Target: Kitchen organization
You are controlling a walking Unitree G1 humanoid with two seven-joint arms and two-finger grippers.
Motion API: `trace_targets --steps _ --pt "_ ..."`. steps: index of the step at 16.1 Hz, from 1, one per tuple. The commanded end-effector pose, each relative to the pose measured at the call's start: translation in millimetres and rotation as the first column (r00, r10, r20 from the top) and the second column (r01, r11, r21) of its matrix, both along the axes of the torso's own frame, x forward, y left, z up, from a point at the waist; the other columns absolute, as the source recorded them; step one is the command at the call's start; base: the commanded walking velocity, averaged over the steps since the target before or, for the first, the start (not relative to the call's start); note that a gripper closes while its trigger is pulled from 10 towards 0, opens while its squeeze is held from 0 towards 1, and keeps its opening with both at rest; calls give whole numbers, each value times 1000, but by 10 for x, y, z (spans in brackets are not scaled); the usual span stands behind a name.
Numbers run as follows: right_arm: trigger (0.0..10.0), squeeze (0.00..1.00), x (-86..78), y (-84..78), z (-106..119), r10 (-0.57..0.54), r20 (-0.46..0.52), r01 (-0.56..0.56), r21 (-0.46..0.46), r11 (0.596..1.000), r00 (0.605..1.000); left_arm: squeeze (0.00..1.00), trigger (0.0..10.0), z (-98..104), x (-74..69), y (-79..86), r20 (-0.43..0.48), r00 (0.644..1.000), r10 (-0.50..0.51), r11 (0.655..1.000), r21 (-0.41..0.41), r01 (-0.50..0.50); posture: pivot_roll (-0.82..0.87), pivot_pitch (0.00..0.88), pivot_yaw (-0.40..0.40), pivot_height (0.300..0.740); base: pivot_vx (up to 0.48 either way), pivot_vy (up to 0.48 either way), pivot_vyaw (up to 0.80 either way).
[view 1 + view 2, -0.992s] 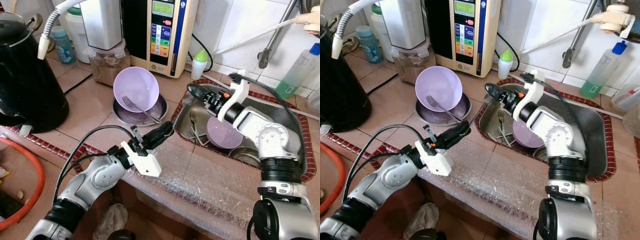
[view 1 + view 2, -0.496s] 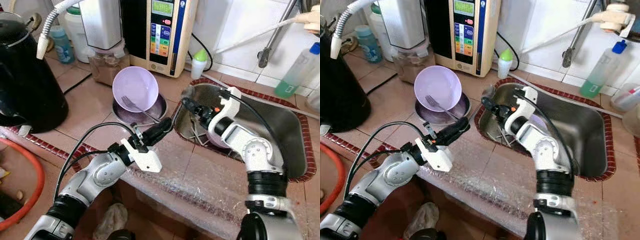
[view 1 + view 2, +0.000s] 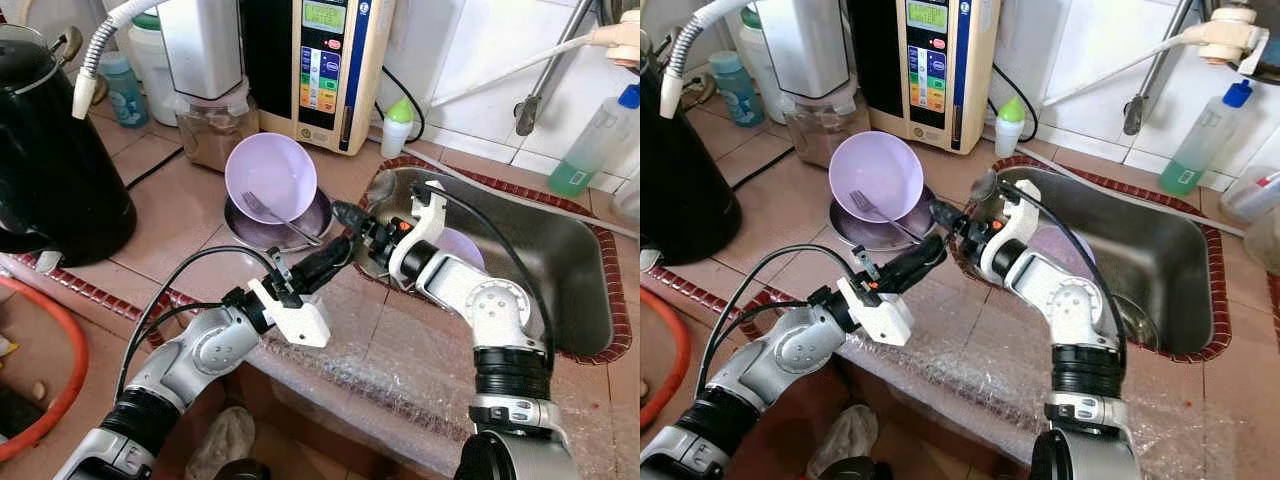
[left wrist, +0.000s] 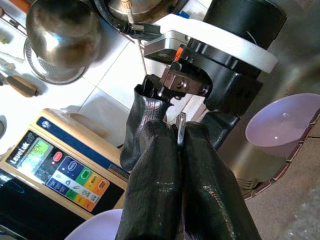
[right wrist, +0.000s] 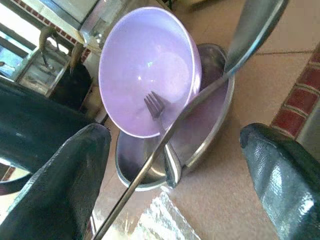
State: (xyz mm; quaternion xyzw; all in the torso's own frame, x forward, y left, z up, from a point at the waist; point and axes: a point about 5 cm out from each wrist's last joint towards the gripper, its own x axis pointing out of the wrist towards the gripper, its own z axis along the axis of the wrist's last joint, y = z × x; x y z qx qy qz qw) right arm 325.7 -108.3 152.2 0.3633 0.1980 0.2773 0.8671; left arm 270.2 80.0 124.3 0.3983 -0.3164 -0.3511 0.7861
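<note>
Leaving the sink (image 3: 575,255), the right gripper (image 3: 345,213) has reached the left gripper (image 3: 335,256); right jaws spread, left jaws pinching a spoon (image 5: 200,95) near the purple bowl (image 3: 272,177).

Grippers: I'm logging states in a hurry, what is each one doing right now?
Left gripper: shut on the spoon handle.
Right gripper: open, straddling the spoon.

Just beyond the right gripper (image 3: 940,214), the purple bowl (image 3: 876,176) looks like smooth, faintly glossy plastic, leaning in a shiny steel dish (image 3: 923,226) with a metal fork (image 3: 876,214). The spoon (image 5: 200,97) between its matt black, rubbery fingers (image 5: 55,187) is polished metal. Behind it, the sink (image 3: 1160,270) is brushed steel; below, crinkled clear bubble wrap (image 3: 970,350) covers glazed tile.
</note>
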Motion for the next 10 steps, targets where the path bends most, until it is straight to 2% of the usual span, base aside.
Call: trace_targets --steps 1,2,10 --pt "10000 0 16 -15 20 -24 0 24 -20 1000 1000 0 8471 39 10 -40 23 999 -23 1000 7 23 16 0 -10 740 0 0 0" --pt "0 0 42 -27 23 -60 0 60 -12 998 998 0 8471 35 4 -40 21 999 -26 1000 8 26 18 0 -5 740 0 0 0" --pt "0 0 231 -140 121 -194 -27 193 -31 981 981 0 8627 -11 -4 -55 14 999 -49 998 31 49 22 0 -3 740 0 0 0"
